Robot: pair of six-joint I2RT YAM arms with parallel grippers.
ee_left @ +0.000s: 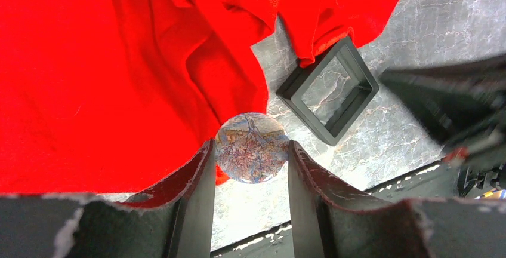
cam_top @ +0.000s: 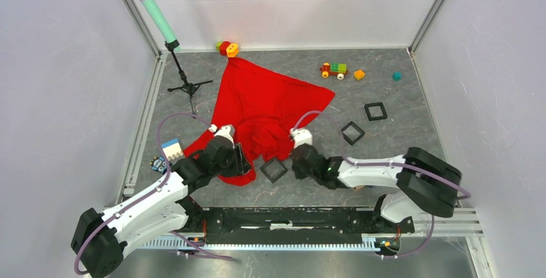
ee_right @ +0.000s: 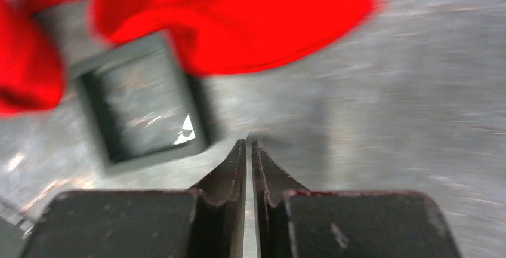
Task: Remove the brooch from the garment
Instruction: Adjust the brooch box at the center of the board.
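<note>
The red garment (cam_top: 264, 104) lies spread over the table's middle, its near hem bunched between both arms. Held above that hem is the brooch (ee_left: 252, 147), a round disc with a blue and pink pattern. My left gripper (ee_left: 250, 146) is shut on its two sides, and the gripper (cam_top: 241, 160) hides it from above. Beside it stands a black square tray (ee_left: 358, 67). My right gripper (ee_right: 249, 143) is shut and empty, just right of that tray (cam_top: 266, 167). The right wrist view is blurred, with the garment (ee_right: 238, 19) behind the tray (ee_right: 95, 114).
Two more black square trays (cam_top: 352, 125) (cam_top: 375, 103) stand to the right. A toy train (cam_top: 334, 69), an orange block (cam_top: 359, 74) and a teal piece (cam_top: 397, 76) lie at the back right. A green-topped tripod stand (cam_top: 187, 87) is back left, a blue-white block (cam_top: 172, 148) by the left arm.
</note>
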